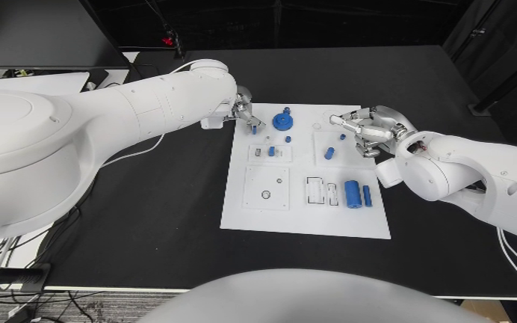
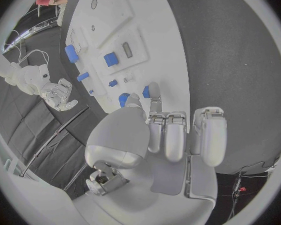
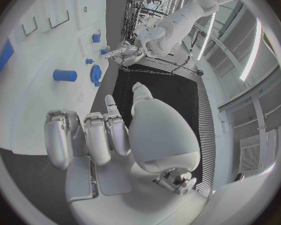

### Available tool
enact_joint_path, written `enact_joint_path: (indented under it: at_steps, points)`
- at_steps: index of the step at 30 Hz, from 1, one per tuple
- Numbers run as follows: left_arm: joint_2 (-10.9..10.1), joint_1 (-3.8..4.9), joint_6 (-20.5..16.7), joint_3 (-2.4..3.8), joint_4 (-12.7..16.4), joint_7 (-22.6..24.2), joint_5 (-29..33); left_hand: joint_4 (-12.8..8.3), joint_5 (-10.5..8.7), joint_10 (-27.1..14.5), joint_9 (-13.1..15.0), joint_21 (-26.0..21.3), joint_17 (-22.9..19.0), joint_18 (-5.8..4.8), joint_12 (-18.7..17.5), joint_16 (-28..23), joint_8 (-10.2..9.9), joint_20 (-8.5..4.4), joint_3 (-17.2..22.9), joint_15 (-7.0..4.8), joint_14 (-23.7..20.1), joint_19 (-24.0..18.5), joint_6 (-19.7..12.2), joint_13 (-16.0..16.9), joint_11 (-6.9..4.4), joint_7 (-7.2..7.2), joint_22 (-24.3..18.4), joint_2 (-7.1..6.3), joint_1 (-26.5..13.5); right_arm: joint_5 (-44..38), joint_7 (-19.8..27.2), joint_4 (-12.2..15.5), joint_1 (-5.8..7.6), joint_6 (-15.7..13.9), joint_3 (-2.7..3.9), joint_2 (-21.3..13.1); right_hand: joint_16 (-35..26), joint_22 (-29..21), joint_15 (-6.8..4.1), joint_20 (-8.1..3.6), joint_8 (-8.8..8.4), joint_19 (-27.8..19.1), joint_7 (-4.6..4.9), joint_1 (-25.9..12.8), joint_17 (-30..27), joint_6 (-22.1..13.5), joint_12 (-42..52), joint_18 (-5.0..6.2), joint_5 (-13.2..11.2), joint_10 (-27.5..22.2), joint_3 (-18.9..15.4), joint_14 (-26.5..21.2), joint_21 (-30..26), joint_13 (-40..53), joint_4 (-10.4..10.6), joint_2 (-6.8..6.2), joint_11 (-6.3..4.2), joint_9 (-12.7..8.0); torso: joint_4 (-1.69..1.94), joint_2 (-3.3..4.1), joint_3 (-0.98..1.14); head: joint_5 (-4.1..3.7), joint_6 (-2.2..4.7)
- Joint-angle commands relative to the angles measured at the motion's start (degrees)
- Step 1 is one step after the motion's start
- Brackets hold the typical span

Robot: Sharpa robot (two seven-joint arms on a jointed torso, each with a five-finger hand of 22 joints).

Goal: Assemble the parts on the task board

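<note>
Black bench (image 1: 161, 211) beneath everything, with the white task board (image 1: 307, 222) flat at its middle.

Left robot hand (image 1: 246, 112) over the board's far left corner. Some fingers curled back, thumb and one finger (image 2: 154, 92) stretched toward the board, and a small blue part (image 2: 147, 91) right at their tips. Pinched or merely touched: cannot tell.

Right robot hand (image 1: 366, 127) over the board's right edge, fingers apart, nothing between them.

On the board, far end: blue gear (image 1: 282, 120), just beside the left robot hand. Near right: large blue cylinder (image 1: 353, 194) lying flat, with a slimmer blue pin (image 1: 367, 195) just beside it. Mid-board: short blue peg (image 1: 329, 153), and a smaller blue piece (image 1: 272, 151) to its left.
</note>
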Motion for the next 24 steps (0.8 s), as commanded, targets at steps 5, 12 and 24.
enact_joint_path:
  at_steps: [5, 12, 24]
  points:
    - [0.1, 0.03, 1.1, 0.04, -0.2, -0.4, 0.5, 0.0, -0.28, 6.4, 0.3, 0.0, 15.1, -0.1, -0.1, 0.0, 0.3, -0.14, 0.6, 0.08, 6.0, 1.8, -0.7, 7.4, -0.22, -0.09, 13.5, 1.43, 0.6, -0.1, 0.2, 0.1, 0.06, 0.4, 0.03, 0.0, 0.1, 13.2, 0.32, 0.45, 0.4, 1.8, 0.87, -0.1, 15.1, -0.5, 0.1, 1.0, 0.2, 6.0, -0.2, 6.1, -0.3, 15.1, 0.0, 0.51, 0.4, 0.1, 0.09, 0.0, 0.08, 0.01, -0.1]
    - [0.2, -0.07, 1.6, 0.05, -0.6, -0.5, 0.5, 0.0, -0.29, 6.4, 0.4, -0.1, 15.1, -0.07, -0.1, 0.0, 0.4, -0.14, 0.7, 0.08, 6.0, 1.7, -0.7, 7.4, -0.23, -0.1, 13.5, 1.53, 0.8, -0.2, 0.1, 0.1, 0.06, 0.3, 0.03, 0.1, 0.1, 13.2, 0.32, 0.45, 0.4, 1.8, 0.87, -0.1, 15.1, -0.5, 0.1, 1.0, 0.2, 6.0, -0.2, 6.1, -0.3, 15.1, 0.0, 0.51, 0.4, 0.1, 0.01, -0.03, 0.02, 0.11, -0.15]
    - [0.3, -0.24, 2.0, 0.05, -0.9, -0.8, 0.5, -0.1, -0.34, 6.4, 0.6, -0.4, 15.1, 0.03, -0.1, 0.0, 0.3, -0.12, 1.0, 0.08, 6.0, 1.3, -1.2, 7.4, -0.22, -0.07, 13.4, 1.57, 1.8, -0.3, 0.0, 0.1, 0.06, 0.2, 0.03, 0.0, 0.1, 13.2, 0.32, 0.45, 0.4, 1.8, 0.87, -0.1, 15.1, -0.5, 0.1, 1.0, 0.2, 6.0, -0.2, 6.1, -0.3, 15.1, 0.0, 0.51, 0.4, 0.1, 0.01, 0.02, 0.02, 0.0, -0.29]
